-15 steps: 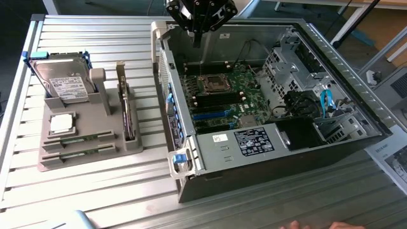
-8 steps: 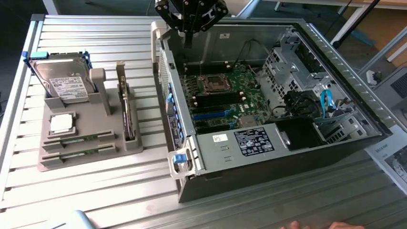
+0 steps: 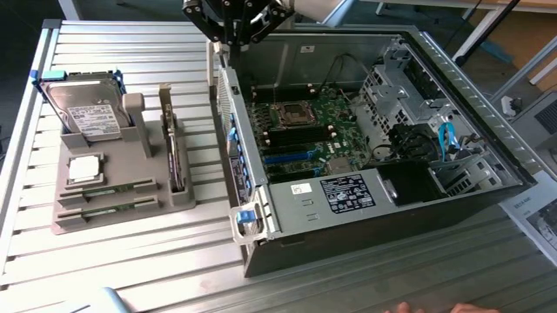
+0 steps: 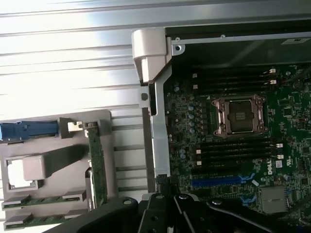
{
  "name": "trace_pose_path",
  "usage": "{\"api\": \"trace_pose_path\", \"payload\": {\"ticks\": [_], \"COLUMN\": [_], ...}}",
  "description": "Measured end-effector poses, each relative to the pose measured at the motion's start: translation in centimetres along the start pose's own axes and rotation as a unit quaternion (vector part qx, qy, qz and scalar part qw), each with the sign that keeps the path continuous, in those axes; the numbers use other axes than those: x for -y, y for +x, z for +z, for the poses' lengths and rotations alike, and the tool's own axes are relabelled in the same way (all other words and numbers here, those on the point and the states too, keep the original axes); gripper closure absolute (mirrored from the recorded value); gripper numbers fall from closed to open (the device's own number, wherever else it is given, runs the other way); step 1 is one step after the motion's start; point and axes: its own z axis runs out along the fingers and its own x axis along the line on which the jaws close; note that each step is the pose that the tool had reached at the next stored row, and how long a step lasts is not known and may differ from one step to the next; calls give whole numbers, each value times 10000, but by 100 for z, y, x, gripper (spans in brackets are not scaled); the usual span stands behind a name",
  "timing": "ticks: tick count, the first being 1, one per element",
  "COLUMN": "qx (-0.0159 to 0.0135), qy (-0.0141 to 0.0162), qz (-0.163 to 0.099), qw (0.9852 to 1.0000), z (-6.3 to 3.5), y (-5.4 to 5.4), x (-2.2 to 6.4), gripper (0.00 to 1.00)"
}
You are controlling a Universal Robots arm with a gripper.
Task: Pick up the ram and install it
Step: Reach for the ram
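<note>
Two ram sticks [image 3: 109, 192] lie flat in the front slots of a grey fixture tray [image 3: 130, 179] on the exterior view's left. The wrist view shows them [image 4: 43, 201] as thin green strips in that tray [image 4: 104, 119]. My gripper [image 3: 233, 40] hangs shut and empty above the back corner of the open computer case [image 3: 348, 215], well away from the tray. In the wrist view the gripper [image 4: 165, 206] is over the case's side wall. The motherboard [image 3: 322, 140] lies bare inside, with long black memory slots [image 4: 233, 150] beside the processor socket [image 4: 239, 115].
The tray also carries a silver hard drive [image 3: 87, 111], a square processor chip [image 3: 85, 169] and a long green board [image 4: 97, 165] standing on edge. The case's pale metal wall [image 4: 158, 126] lies between tray and motherboard. A person's hand [image 3: 435, 308] shows at the front edge.
</note>
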Motion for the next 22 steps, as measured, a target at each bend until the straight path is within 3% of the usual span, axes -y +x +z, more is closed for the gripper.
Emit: {"api": "trace_pose_path", "payload": {"ticks": [6, 17, 22], "qx": [0, -1, 0], "qy": [0, 1, 0], "qz": [0, 0, 0], "qw": [10000, 10000, 10000], "z": [-8, -20, -27], "y": [290, 680, 947], "x": [22, 51, 70], "gripper": [90, 90, 90]}}
